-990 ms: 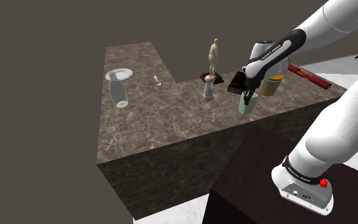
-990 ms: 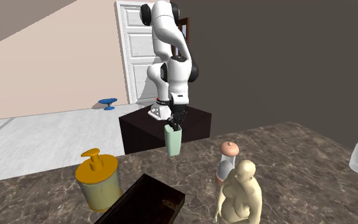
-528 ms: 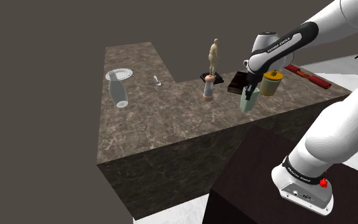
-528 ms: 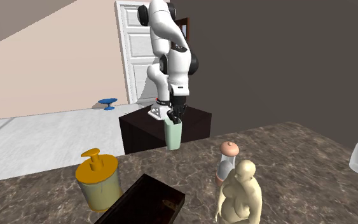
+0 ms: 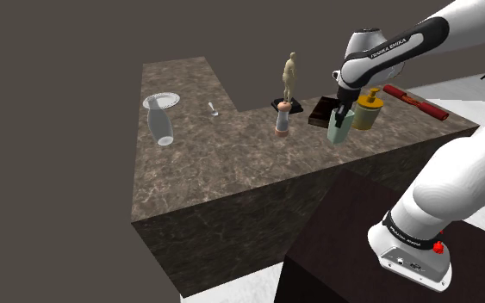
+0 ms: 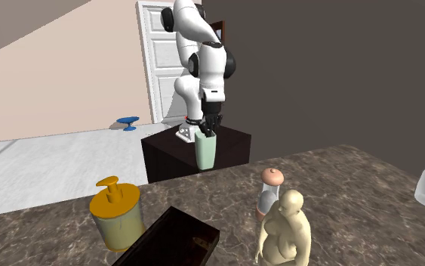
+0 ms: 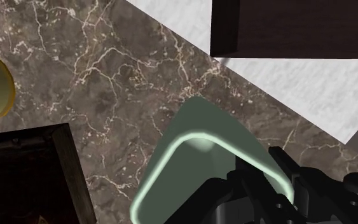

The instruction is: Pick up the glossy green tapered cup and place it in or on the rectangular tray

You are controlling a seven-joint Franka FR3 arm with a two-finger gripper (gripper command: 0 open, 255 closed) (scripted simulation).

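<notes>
A pale green tapered cup (image 5: 339, 131) hangs above the marble counter (image 5: 232, 155), and my black gripper (image 5: 342, 113) is shut on its rim from above. Seen from across the counter, the cup (image 6: 205, 153) hangs upright under the gripper (image 6: 207, 131), above the counter's far edge. In the wrist view the fingers (image 7: 269, 167) clasp one wall of the cup (image 7: 193, 143). The dark brown rectangular tray (image 5: 321, 112) lies just behind the cup; the same tray (image 7: 25, 175) sits beside the cup (image 6: 169, 240).
A yellow lidded jar (image 5: 369, 110) stands beside the tray. A tan figurine (image 5: 290, 79), a pink-capped bottle (image 5: 282, 120), a clear glass vase (image 5: 159, 122) and a plate (image 5: 164, 100) stand further along the counter. The dark stand (image 6: 195, 155) is close to the counter's edge.
The gripper has lifted the cup and carried it up and to the shoulder view's right, closer to the tray and the yellow jar.
</notes>
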